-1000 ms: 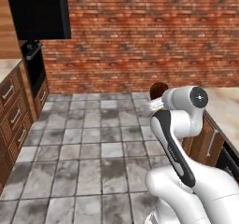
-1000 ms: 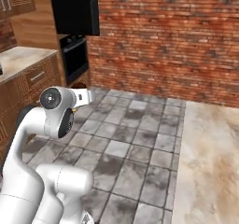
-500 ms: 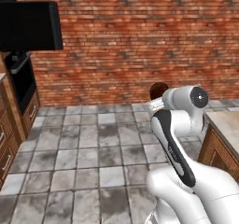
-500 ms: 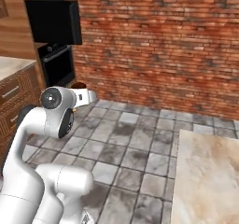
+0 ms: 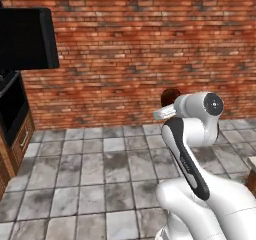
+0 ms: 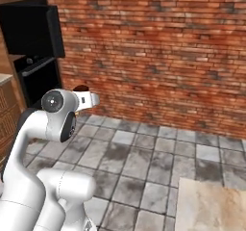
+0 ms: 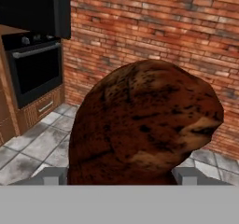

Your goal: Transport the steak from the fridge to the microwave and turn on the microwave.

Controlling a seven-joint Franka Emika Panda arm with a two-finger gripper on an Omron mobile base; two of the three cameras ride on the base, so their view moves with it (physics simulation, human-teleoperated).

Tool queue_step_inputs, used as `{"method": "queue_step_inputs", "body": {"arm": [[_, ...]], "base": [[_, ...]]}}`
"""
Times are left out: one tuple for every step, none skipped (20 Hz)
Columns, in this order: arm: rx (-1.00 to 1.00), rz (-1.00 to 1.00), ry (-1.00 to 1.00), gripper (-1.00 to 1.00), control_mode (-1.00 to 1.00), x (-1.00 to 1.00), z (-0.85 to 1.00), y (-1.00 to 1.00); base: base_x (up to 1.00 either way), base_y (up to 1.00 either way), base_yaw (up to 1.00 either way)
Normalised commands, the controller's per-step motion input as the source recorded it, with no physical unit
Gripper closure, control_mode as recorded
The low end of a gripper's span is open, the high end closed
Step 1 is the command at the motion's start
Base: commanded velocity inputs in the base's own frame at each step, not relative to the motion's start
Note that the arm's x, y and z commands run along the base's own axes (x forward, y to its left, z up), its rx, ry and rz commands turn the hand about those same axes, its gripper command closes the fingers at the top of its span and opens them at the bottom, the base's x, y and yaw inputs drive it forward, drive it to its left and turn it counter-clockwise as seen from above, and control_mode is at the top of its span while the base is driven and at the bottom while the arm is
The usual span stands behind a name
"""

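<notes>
Since a second ago the whole picture has come nearer, which is the base driving forward and not the furniture moving: the brick wall (image 5: 150, 49) now stands square ahead and takes most of both base views, and the black microwave (image 5: 25, 39) has grown larger at the left edge. Against the arm itself nothing has shifted; the steak (image 7: 140, 125) sits in the same spot beyond the wrist as before.

One steak is in sight, a dark reddish-brown lump with a paler tan end, and it is carried in the gripper (image 7: 119, 174), well clear of the microwave and out in front of the wall. In the hand view it rises between the two grey finger tips (image 7: 51, 175), one at each lower side of it, and it bulges past both. The jaws stand wide apart with the meat filling the gap between them, so they are clamped on it. From the left base view only its dark top (image 5: 170, 95) peeks over the white wrist; from the right base view a small dark cap (image 6: 81, 88) shows the same way.

One microwave hangs to the left of the steak, its door dark. Directly below it sits one black oven (image 7: 35, 71) with a long bar handle and a row of knobs. Grey floor tiles (image 5: 100, 174) run from the oven to the foot of the wall. A pale counter corner (image 6: 211, 211) lies at the lower right of the right base view, far from the microwave.
</notes>
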Motion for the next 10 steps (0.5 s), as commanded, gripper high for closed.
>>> {"method": "queue_step_inputs", "body": {"arm": [[0.0, 0.0, 0.0, 1.0, 1.0, 0.0, 0.0, 0.0], [0.0, 0.0, 0.0, 1.0, 1.0, 0.0, 0.0, 0.0], [0.0, 0.0, 0.0, 1.0, 1.0, 0.0, 0.0, 0.0], [0.0, 0.0, 0.0, 1.0, 1.0, 0.0, 0.0, 0.0], [0.0, 0.0, 0.0, 1.0, 1.0, 0.0, 0.0, 0.0], [0.0, 0.0, 0.0, 1.0, 1.0, 0.0, 0.0, 0.0], [0.0, 0.0, 0.0, 1.0, 1.0, 0.0, 0.0, 0.0], [0.0, 0.0, 0.0, 1.0, 1.0, 0.0, 0.0, 0.0], [0.0, 0.0, 0.0, 1.0, 1.0, 0.0, 0.0, 0.0], [0.0, 0.0, 0.0, 1.0, 1.0, 0.0, 0.0, 0.0]], "base": [[0.9, 0.0, 0.0], [0.91, 0.0, 0.0], [0.89, 0.0, 0.0], [0.89, 0.0, 0.0], [0.88, 0.0, 0.0], [0.87, 0.0, 0.0], [0.85, 0.0, 0.0], [0.81, 0.0, 0.0], [0.81, 0.0, 0.0], [0.81, 0.0, 0.0]]}}
